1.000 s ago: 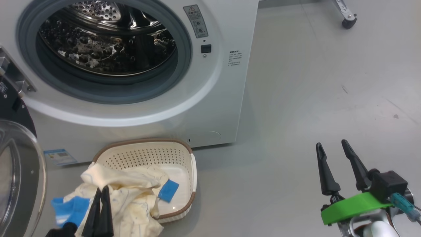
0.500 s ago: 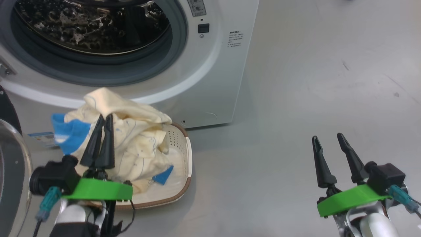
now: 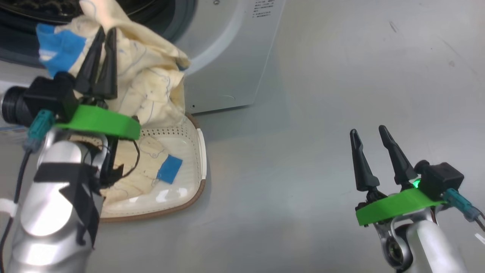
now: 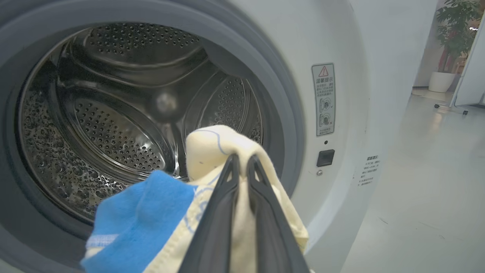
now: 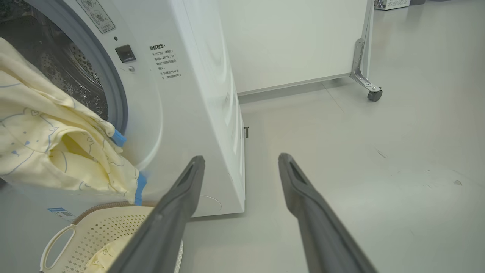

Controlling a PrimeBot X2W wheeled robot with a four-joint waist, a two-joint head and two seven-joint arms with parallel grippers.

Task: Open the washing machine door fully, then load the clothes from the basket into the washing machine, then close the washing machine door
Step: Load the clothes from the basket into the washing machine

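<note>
My left gripper [image 3: 107, 30] was clamped on the clothes [image 3: 151, 76], held up near the washing machine [image 3: 227, 57] opening, above the basket [image 3: 174, 131]. My right gripper [image 3: 367, 129] hung empty, fingers apart, far right.

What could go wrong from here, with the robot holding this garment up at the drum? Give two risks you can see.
1. The left gripper pinches only one fold of the garment. Its hanging tail may catch on the grey door seal and end up outside the drum.
2. If the pinch slips, it could land on the floor beside the basket rather than in it.
</note>
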